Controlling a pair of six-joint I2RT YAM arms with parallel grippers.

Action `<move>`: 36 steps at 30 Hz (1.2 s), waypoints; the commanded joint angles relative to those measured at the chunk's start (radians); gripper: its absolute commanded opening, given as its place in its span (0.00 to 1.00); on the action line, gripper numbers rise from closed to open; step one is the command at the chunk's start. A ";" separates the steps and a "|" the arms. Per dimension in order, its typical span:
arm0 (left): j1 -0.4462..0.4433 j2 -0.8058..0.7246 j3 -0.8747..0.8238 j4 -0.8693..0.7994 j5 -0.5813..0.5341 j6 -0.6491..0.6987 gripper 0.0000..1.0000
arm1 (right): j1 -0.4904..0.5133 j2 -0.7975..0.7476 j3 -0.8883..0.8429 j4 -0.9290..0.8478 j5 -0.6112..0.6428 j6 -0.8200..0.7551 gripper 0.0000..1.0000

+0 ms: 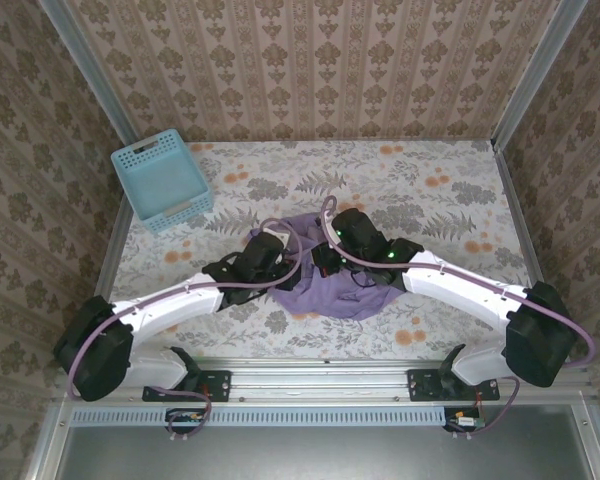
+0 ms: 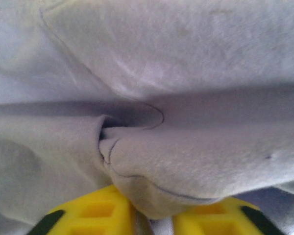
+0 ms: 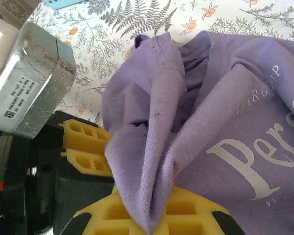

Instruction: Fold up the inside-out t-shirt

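Note:
The lavender inside-out t-shirt point(image 1: 325, 288) lies bunched in a heap at the table's near middle, between both arms. My left gripper point(image 1: 278, 262) meets it from the left. In the left wrist view its yellow fingers point(image 2: 88, 215) stand close together with a thick fold of the t-shirt point(image 2: 157, 181) pinched between them. My right gripper point(image 1: 332, 262) comes in from the right. It point(image 3: 154, 218) is shut on a raised ridge of t-shirt point(image 3: 157, 147), whose white lettering point(image 3: 255, 156) faces up on the right.
A light-blue lattice basket point(image 1: 161, 181) stands at the back left of the floral tablecloth point(image 1: 440, 190). The left arm's grey wrist housing point(image 3: 32, 83) and one yellow finger point(image 3: 85, 147) sit just left of the right gripper. Patterned walls enclose the table.

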 commanded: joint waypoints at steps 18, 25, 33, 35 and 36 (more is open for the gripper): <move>-0.076 -0.203 0.062 0.020 -0.008 -0.012 0.00 | -0.140 0.136 0.035 0.019 0.072 -0.066 0.08; 0.012 -0.199 0.083 0.037 0.058 -0.047 0.00 | -0.060 -0.045 -0.107 0.072 0.103 -0.074 0.44; 0.043 -0.188 0.109 0.052 0.100 -0.055 0.00 | 0.046 -0.172 -0.266 0.272 0.050 -0.067 0.44; 0.043 -0.185 0.113 0.051 0.105 -0.055 0.00 | 0.055 -0.165 -0.270 0.311 0.018 -0.067 0.41; 0.043 -0.184 0.115 0.048 0.105 -0.056 0.00 | 0.057 -0.163 -0.270 0.325 0.001 -0.068 0.39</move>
